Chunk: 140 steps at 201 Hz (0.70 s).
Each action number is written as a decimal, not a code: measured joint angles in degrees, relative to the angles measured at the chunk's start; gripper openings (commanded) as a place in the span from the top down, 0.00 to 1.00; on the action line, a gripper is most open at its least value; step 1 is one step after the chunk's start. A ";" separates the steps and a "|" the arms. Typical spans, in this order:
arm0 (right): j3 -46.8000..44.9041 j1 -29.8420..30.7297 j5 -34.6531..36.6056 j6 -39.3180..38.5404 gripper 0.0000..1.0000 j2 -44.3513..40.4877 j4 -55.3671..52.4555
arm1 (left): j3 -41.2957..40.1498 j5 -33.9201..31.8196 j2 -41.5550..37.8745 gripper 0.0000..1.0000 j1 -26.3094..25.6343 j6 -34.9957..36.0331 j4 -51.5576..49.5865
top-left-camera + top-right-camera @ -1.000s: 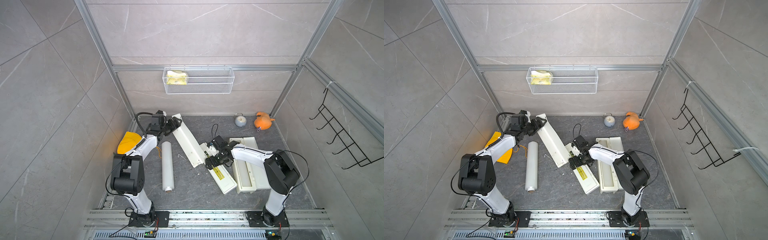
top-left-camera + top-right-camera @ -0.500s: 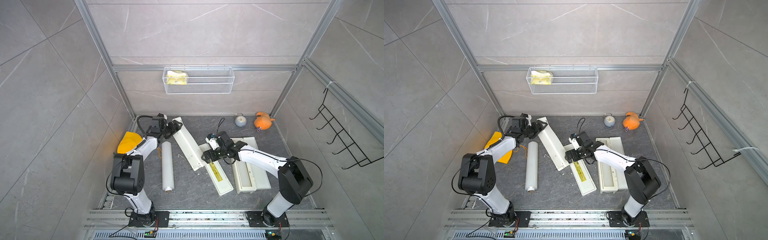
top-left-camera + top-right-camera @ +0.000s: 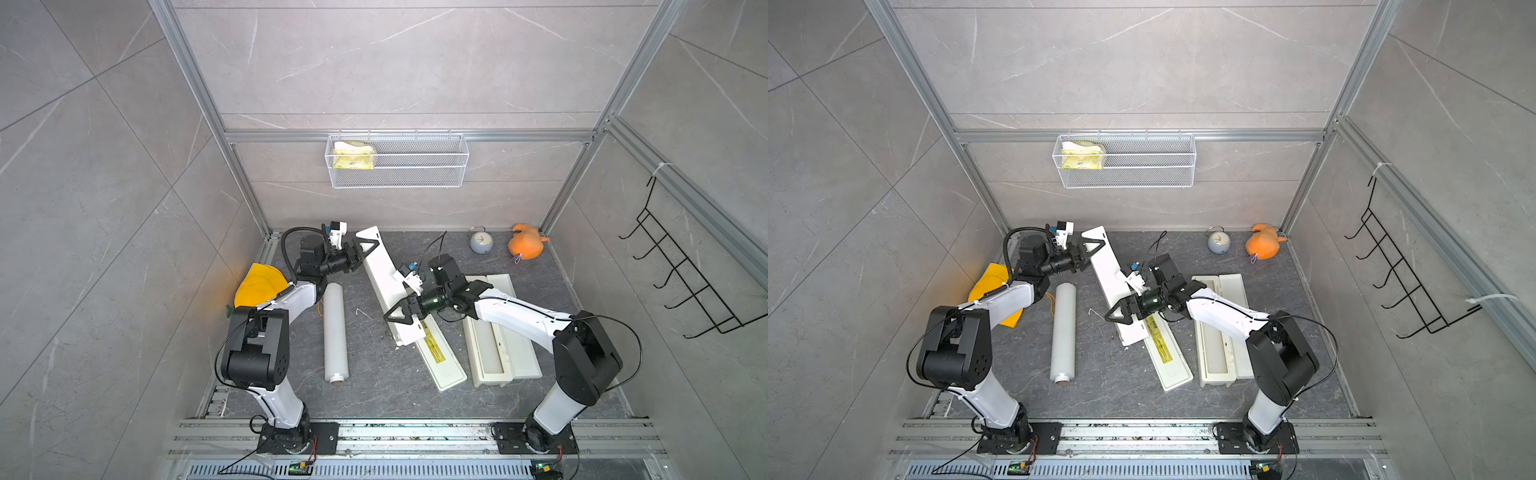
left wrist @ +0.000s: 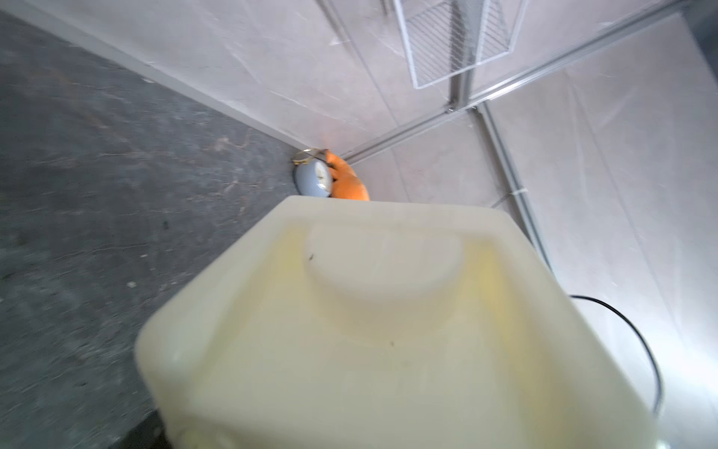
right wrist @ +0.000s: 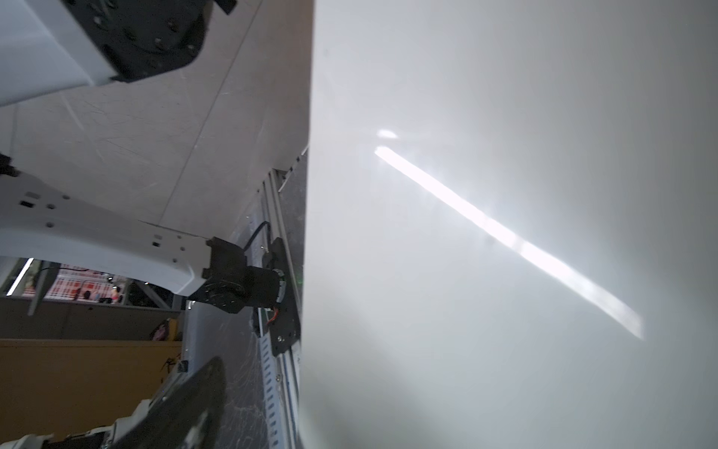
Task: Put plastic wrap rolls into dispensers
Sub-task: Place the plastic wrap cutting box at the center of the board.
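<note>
You seemed to be steadying the dispenser (image 3: 384, 291), left gripper (image 3: 365, 248) clamped on its far end, right gripper (image 3: 394, 319) beside it, jaws unreadable; next, the loose roll (image 3: 334, 332) needed loading.

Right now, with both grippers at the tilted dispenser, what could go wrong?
The left gripper holds the tilted dispenser only at its far end; it could twist or slip. The right gripper sits at its near end, grip unclear. The loose roll lies beside the left arm and could be knocked.
</note>
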 measured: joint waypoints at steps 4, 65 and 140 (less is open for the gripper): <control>-0.28 -0.09 -1.31 0.59 0.11 0.00 0.85 | 0.00 0.68 0.37 0.31 0.02 -1.03 1.81; -2.43 -2.62 -12.96 6.71 0.45 -1.29 8.20 | -0.24 9.11 4.13 0.31 0.48 -14.67 23.76; -2.34 -2.99 -16.50 11.15 1.00 -1.18 11.89 | -0.98 9.09 4.94 0.11 0.61 -21.05 34.12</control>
